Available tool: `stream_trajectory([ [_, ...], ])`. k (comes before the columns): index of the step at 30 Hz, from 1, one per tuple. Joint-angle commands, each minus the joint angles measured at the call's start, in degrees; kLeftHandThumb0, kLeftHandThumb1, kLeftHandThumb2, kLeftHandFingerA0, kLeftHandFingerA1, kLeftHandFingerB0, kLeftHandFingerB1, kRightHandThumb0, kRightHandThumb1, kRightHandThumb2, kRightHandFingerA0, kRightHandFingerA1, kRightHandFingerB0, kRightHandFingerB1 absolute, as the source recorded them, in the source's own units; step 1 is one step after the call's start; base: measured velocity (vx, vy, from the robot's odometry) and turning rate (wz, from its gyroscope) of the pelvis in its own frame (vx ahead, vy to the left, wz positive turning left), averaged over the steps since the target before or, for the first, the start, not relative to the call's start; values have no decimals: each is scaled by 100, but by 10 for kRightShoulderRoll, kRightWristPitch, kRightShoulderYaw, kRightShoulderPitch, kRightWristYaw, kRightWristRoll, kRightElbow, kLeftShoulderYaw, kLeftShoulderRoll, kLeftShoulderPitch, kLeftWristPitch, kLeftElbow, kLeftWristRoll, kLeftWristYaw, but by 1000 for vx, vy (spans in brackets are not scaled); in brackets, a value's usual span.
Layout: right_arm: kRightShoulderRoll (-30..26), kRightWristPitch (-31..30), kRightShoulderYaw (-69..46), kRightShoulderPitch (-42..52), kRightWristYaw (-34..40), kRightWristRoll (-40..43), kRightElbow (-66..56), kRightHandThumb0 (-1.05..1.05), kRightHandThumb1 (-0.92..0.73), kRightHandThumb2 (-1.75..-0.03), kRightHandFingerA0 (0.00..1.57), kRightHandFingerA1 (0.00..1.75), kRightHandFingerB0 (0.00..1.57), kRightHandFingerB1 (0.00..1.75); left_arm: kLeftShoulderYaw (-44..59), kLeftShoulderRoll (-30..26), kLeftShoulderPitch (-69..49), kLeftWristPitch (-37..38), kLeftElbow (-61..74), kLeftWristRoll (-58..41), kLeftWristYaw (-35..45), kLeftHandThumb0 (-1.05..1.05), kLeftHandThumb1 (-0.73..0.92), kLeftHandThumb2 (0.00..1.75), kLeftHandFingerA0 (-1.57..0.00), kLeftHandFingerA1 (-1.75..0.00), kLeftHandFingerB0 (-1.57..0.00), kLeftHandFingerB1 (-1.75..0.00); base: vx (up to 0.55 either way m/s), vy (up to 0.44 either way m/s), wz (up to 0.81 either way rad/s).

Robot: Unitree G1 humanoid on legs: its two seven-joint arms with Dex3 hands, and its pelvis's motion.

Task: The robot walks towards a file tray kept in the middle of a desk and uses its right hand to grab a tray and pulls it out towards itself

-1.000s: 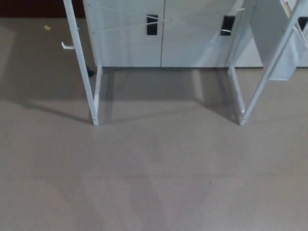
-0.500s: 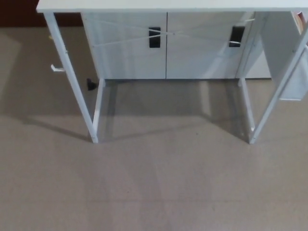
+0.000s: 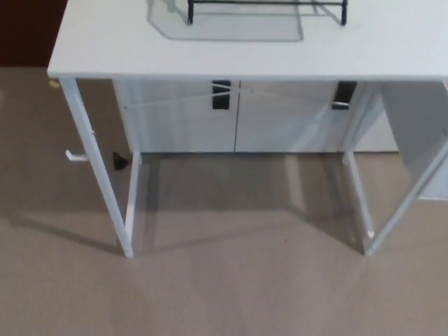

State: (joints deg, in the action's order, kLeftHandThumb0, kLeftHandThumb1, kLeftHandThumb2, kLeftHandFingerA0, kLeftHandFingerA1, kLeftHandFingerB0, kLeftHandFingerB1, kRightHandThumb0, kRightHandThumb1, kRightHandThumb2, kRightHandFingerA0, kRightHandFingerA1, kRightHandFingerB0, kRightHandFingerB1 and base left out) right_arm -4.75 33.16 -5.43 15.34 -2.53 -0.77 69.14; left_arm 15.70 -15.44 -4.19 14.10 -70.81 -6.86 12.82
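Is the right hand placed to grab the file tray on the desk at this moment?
Probably not yet: no hand shows in the head view, and the file tray sits at the far side of the desk, only its base visible.

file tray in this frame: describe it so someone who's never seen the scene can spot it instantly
Start at the white desk that fills the top of the head view. At the far edge of its top, near the middle, stands the file tray, cut off by the picture's upper border. Only its base shows: a thin black wire frame with short feet, the one dark thing on the white top, casting a grey shadow.
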Motion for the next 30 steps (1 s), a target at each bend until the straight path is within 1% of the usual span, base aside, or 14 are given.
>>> stream_trajectory([
  [1, -11, 15, -2, -10, 7, -5, 1, -45, -51, -80, 56, 61, 42, 52, -6, -5, 4, 25, 1, 9, -4, -50, 42, 72, -28, -80, -20, -61, 286, -102, 15],
  [3, -12, 13, -4, -11, 5, -3, 0, -37, -60, -58, 62, 50, 47, 40, -8, -4, 7, 23, -2, 10, -7, -50, 41, 72, -28, -78, -22, -61, 350, -149, 13],
  [4, -11, 15, -6, -11, 1, -1, 1, -42, -50, -79, 57, 60, 41, 52, -10, -4, 7, 24, -2, 11, -9, -49, 41, 72, -29, -79, -22, -61, 429, -181, 25],
  [11, -11, 19, -5, -12, 1, -2, 4, -42, -50, -79, 58, 60, 42, 52, -18, -5, 6, 32, -2, 15, -14, -46, 41, 72, -29, -76, -21, -58, 391, -93, 5],
  [12, -10, 21, -2, -6, 3, -5, -3, -37, -60, -59, 63, 52, 46, 40, -18, -6, 4, 32, -3, 15, -11, -46, 42, 73, -27, -76, -21, -58, 267, -28, -7],
  [13, -11, 22, 1, -6, 8, -10, -2, -42, -51, -80, 59, 61, 42, 52, -17, -5, 4, 29, -3, 14, -11, -46, 41, 73, -27, -74, -20, -57, 265, 22, -9],
  [14, -11, 19, 0, -9, 8, -8, 1, -37, -59, -58, 64, 53, 48, 40, -16, -5, 7, 25, -6, 14, -13, -47, 40, 73, -27, -75, -21, -57, 265, 22, -14],
  [19, -11, 18, 4, -6, 7, -12, 9, -43, -51, -80, 58, 61, 42, 52, -14, -4, -4, 29, 2, 13, -10, -48, 40, 73, -29, -76, -21, -57, 303, 128, -22],
  [21, -9, 21, 8, 1, 15, -17, -7, -35, -61, -59, 63, 54, 47, 41, -15, -5, -2, 30, 1, 15, -12, -46, 41, 71, -32, -77, -22, -58, 363, 119, -48],
  [22, -11, 20, 13, 3, 20, -25, -10, -41, -52, -81, 58, 63, 41, 52, -15, -5, -2, 30, 0, 15, -14, -46, 41, 72, -34, -78, -23, -59, 340, 120, -40],
  [23, -12, 19, 14, 1, 23, -27, -7, -37, -61, -59, 64, 55, 47, 40, -17, -5, -2, 29, 1, 18, -16, -47, 42, 72, -33, -77, -23, -59, 176, 80, -22],
  [24, -11, 16, 9, -3, 17, -20, 2, -42, -51, -81, 61, 63, 43, 52, -19, -5, -4, 30, 2, 19, -16, -47, 41, 73, -32, -77, -23, -59, 183, 46, -8],
  [25, -9, 16, 7, -4, 16, -18, 6, -37, -61, -59, 66, 56, 48, 41, -20, -5, -4, 31, 2, 20, -16, -47, 41, 73, -31, -77, -22, -59, 109, 46, 2],
  [30, -7, 16, 3, -4, 9, -13, 12, -43, -51, -80, 58, 61, 43, 52, -43, -6, -9, 44, -8, 40, -20, -49, 42, 69, -34, -74, -24, -57, 109, -12, 9],
])
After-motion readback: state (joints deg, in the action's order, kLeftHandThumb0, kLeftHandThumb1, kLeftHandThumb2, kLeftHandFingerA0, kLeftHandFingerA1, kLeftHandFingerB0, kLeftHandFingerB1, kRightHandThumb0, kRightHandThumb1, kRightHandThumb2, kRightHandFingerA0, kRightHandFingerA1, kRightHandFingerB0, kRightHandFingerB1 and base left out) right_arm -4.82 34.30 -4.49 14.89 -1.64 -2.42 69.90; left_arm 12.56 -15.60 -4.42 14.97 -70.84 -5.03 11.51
